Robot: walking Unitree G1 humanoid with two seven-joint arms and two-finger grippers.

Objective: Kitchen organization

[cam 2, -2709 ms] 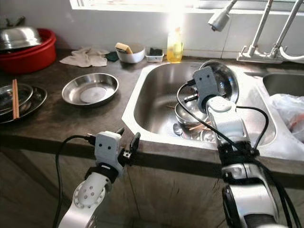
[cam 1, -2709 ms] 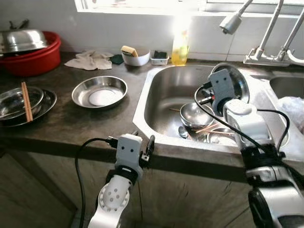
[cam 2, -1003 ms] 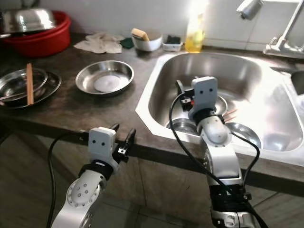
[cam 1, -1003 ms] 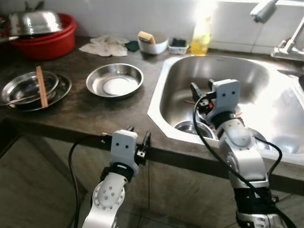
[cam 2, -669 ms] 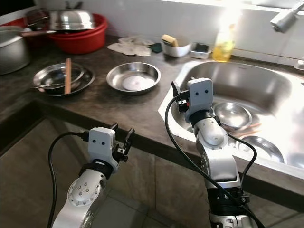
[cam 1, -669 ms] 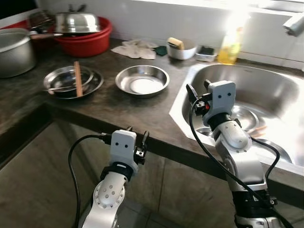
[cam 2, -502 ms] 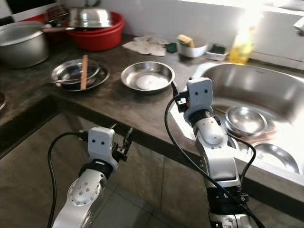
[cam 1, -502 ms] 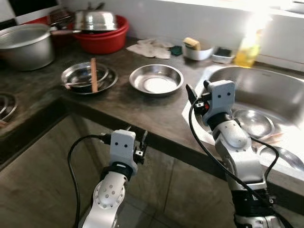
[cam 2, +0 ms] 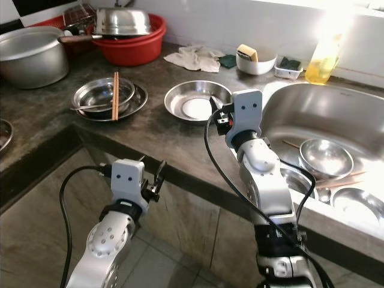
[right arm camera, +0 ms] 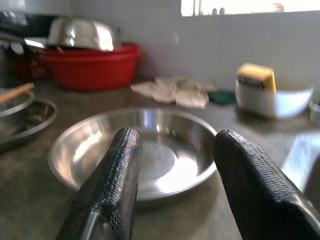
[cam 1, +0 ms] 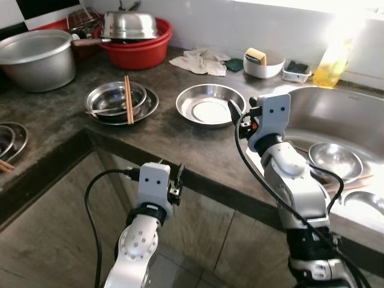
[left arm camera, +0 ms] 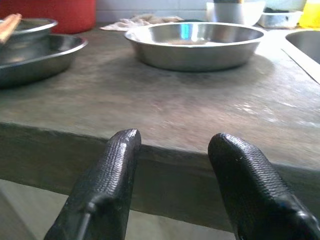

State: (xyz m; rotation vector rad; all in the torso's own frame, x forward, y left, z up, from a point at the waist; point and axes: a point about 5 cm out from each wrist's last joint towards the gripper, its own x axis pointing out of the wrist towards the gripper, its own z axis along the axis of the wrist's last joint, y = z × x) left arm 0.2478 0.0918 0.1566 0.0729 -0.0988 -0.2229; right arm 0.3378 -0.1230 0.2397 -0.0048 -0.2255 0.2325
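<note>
- Left gripper: low, in front of the counter edge, fingers spread apart, holding nothing.
- Right gripper: raised over the counter beside the sink, fingers parted wide and empty, pointing toward the steel pan.
- Steel pan: shallow and round, upright on the dark counter, just left of the sink.
- Sink: contains a steel bowl and other steel dishes, with chopsticks lying among them.
- Stacked steel dishes: left of the pan, with a pair of chopsticks laid across the top.
- Large grey pot: far left, towards the wall.
- Red basin: at the wall, holding an upturned steel bowl.
- White cloth, white bowl with sponge and yellow bottle: along the back wall.
</note>
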